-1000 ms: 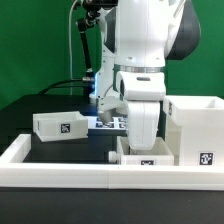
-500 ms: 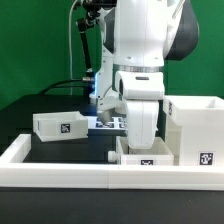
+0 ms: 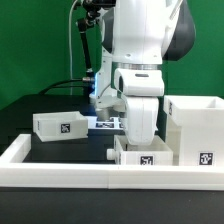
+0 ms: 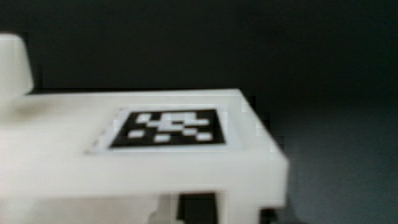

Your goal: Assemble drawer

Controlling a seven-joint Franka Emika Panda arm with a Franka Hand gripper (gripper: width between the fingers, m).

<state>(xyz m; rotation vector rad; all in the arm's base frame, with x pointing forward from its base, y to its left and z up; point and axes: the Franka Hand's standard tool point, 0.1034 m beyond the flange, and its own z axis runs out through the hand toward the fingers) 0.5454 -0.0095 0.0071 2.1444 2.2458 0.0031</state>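
Holding tray (image 3: pixel 135 158) in place.

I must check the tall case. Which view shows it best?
The exterior view: the tall case stands at that view's right, open top and front tag visible. The wrist view shows a blurred white part with a square tag, too close to identify.

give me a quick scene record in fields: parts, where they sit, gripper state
gripper: low over the near tray
near tray: by the border wall, beside the case
left tray: apart, on the exterior view's left
case: upright, exterior view's right
marker board: behind the arm
gripper state: nearly closed, likely holding the near tray
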